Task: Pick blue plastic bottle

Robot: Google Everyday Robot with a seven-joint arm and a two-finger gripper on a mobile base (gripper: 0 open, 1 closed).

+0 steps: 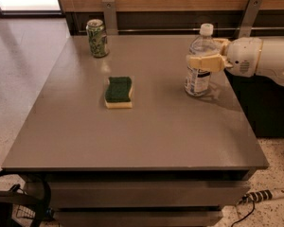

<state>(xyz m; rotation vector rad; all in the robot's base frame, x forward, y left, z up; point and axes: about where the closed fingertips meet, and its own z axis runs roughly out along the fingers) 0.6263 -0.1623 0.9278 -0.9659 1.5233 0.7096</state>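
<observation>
The blue plastic bottle (197,82), clear with a white cap and a white label, stands upright on the grey table (146,126) at its right side. My gripper (202,52) reaches in from the right on its white arm (260,58). One tan finger (206,62) lies across the bottle's front at label height, the other shows behind its shoulder. The fingers sit closed against the bottle, whose base rests on the table.
A green drink can (97,38) stands at the table's far left. A green and yellow sponge (119,91) lies left of centre. A wooden wall with metal brackets runs behind the table. Cables and a power strip (262,196) lie on the floor.
</observation>
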